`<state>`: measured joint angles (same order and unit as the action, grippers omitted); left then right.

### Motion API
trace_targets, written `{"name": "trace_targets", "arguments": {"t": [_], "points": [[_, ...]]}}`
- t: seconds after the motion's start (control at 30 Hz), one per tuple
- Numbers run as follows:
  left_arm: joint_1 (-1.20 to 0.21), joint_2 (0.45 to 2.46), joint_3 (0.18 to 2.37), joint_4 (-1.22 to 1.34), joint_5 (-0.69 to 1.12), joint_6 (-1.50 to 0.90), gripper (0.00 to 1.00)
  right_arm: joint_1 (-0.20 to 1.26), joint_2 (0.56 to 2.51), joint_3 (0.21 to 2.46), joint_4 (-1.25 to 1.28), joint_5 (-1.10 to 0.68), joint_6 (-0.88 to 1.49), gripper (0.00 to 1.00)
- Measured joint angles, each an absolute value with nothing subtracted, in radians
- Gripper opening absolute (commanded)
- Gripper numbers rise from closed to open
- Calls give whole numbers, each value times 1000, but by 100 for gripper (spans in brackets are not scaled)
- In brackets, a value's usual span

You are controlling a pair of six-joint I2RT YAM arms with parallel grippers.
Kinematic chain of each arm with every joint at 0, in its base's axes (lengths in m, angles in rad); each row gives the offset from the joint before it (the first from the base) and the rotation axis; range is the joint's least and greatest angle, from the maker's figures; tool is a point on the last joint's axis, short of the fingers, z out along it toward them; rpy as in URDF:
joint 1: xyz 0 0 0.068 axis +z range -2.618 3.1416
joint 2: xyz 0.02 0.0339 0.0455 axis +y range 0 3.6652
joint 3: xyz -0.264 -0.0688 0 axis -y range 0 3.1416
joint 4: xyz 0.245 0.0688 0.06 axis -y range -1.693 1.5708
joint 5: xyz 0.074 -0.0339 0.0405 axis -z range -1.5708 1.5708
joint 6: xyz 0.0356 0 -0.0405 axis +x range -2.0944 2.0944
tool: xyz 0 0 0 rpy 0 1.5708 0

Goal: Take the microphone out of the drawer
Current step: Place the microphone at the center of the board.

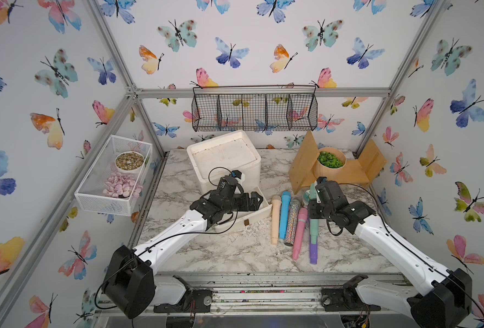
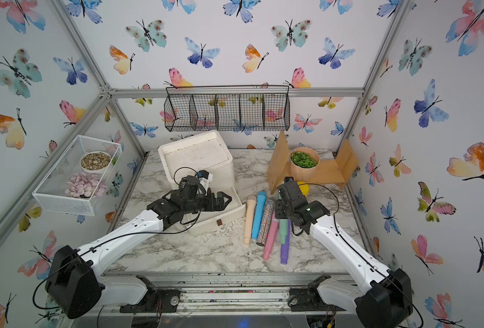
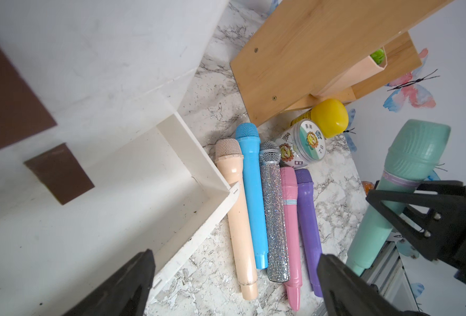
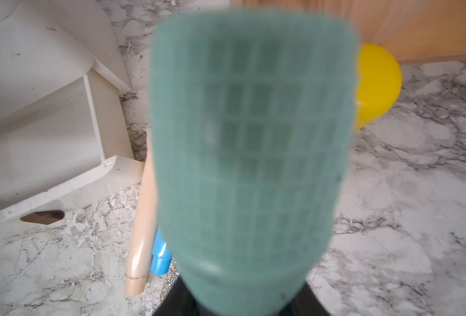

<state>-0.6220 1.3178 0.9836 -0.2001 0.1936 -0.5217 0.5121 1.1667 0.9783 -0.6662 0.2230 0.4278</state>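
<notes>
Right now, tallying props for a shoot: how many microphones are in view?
6. Five lie side by side on the table beside the drawer: beige, blue, glittery silver, pink, purple. The teal one is in the right pincer. Others may be hidden.

Front strip of the worktop (image 1: pixel 220 255): bare, passage free. Centre: the open drawer (image 1: pixel 259 214) projects forward from the white box (image 1: pixel 223 159) at the back edge. Five microphones (image 1: pixel 292 221) lie packed side by side, with the outermost against the drawer's right corner, leaving no gap. The back right corner is blocked by the wooden stand (image 1: pixel 348 170), with a jar (image 3: pixel 303 145) crowded before it. A wire basket (image 1: pixel 255 112) overhangs the back edge.
</notes>
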Motion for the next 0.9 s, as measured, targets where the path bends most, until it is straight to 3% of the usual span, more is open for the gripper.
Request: {"name": "trace_targets", "arguments": {"t": [0.37,0.9], "points": [[-622,1274,952,-200,143,-536,98,238,1198,872,-672,150,422,33],[-550,1190,878,-204,155,-567,98,182,1403,807,-581,22,387,37]]}}
